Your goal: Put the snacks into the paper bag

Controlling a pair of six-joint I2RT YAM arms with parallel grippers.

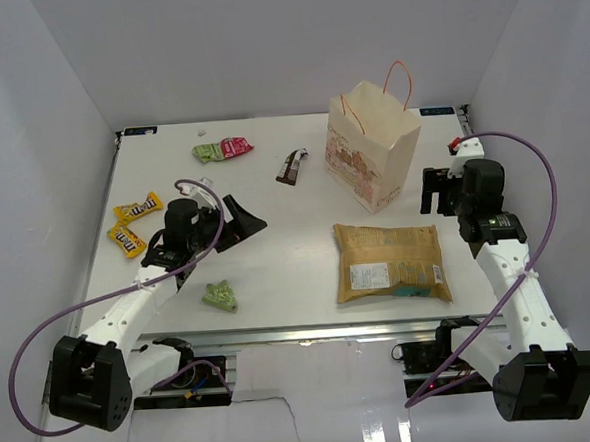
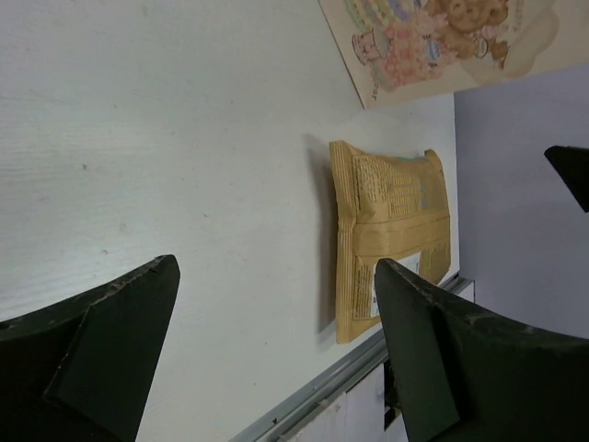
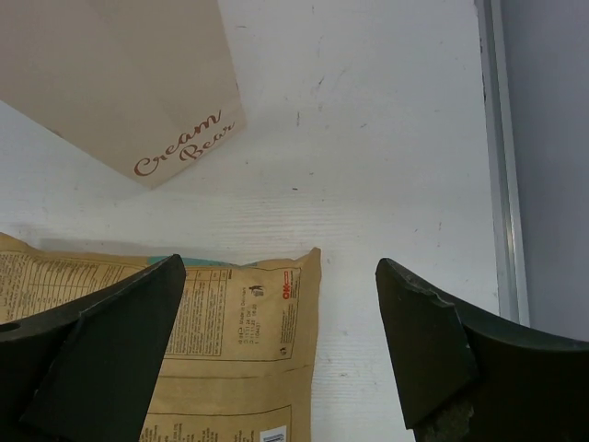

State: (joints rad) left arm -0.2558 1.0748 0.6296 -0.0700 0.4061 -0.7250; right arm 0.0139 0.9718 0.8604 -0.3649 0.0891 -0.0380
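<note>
Matt cream paper bag [image 1: 376, 156], crinkled tan chip bag [image 1: 390, 262], smooth matt white table [image 1: 277, 252], black plastic fingers [image 2: 101, 354]

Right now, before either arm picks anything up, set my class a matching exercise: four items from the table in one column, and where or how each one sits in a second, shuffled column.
Items
1. paper bag
2. tan chip bag
3. yellow M&M's packets
4. pale green packet

Places
A. furthest left of all the snacks
B. standing upright, far right
C. lying flat, just nearer than the paper bag
D. near the front edge, beside the left arm

Pairs: 1-B, 2-C, 3-A, 4-D.
</note>
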